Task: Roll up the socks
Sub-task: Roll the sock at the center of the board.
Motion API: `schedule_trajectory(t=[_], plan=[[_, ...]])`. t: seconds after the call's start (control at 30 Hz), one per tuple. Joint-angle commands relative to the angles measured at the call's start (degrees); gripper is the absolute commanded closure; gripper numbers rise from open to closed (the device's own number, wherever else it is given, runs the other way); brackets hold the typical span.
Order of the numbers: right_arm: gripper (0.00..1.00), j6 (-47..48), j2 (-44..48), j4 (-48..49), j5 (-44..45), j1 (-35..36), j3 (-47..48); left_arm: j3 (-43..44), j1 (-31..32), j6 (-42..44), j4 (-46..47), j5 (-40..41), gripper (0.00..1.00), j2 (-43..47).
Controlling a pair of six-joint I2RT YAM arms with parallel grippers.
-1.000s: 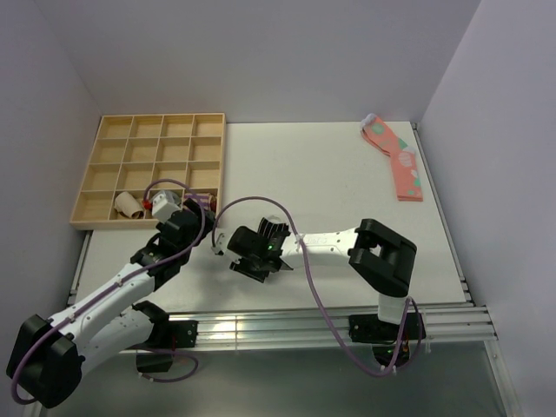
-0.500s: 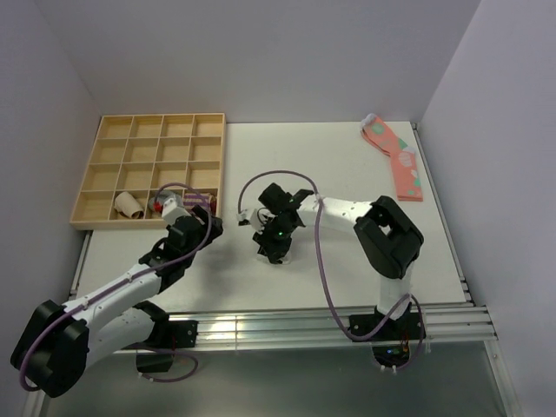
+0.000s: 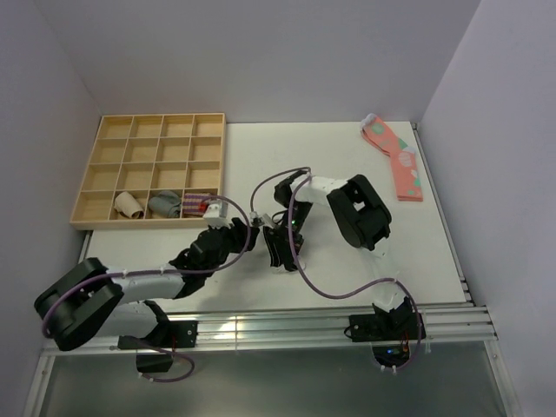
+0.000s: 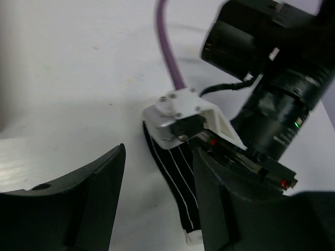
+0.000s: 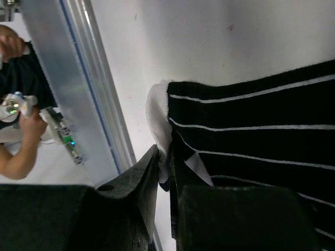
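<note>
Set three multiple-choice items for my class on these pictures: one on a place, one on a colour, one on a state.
1. Where on the table do the pink socks lie? A near left corner; B far right corner; C dead centre.
2. What colour are the stripes on the black sock? A red; B green; C white.
3. How is the right tool? A shut on the black sock's white-trimmed end; B wide open above it; C out of view.
Answers: 1 B, the top view shows them at the far right; 2 C, thin white lines cross the black fabric; 3 A, its wrist view shows it pinching the trim.
</note>
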State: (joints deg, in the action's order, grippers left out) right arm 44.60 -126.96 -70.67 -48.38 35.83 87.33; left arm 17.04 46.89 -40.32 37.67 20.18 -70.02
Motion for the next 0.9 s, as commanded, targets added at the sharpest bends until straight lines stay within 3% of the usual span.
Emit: schedule_trajectory(t=[0.0, 0.13, 0.33, 0.47, 0.6, 0.87], plan=[[0.84, 1.7, 0.1, -6.0, -2.6, -0.7, 0.8, 0.5, 2.0, 8.1, 16.5, -7.2, 0.42, -5.8], [0.84, -0.1, -1.3, -6.8, -3.1, -2.3, 1.9, 0.3, 3.0, 10.0, 23.0, -14.6, 0.43, -10.3], [0.87, -4.7, -1.2, -2.5, -1.6, -4.6, 0.1, -3.5, 5.1, 8.8, 25.5, -13.5, 0.42, -9.2], [0.87, -5.7, -1.4, -0.9, -0.8, -5.1, -1.0, -3.9, 6.4, 9.2, 22.6, -12.1, 0.36, -7.9], [0.87, -6.8, -1.7, -0.4, -0.2, -5.2, -0.8, -5.0, 6.5, 9.7, 22.7, -15.7, 0.31, -6.8], [0.88, -7.5, -3.6, -1.8, -0.4, -5.7, 0.5, 1.6, 9.4, 16.1, 16.5, -24.0, 0.43, -10.4]])
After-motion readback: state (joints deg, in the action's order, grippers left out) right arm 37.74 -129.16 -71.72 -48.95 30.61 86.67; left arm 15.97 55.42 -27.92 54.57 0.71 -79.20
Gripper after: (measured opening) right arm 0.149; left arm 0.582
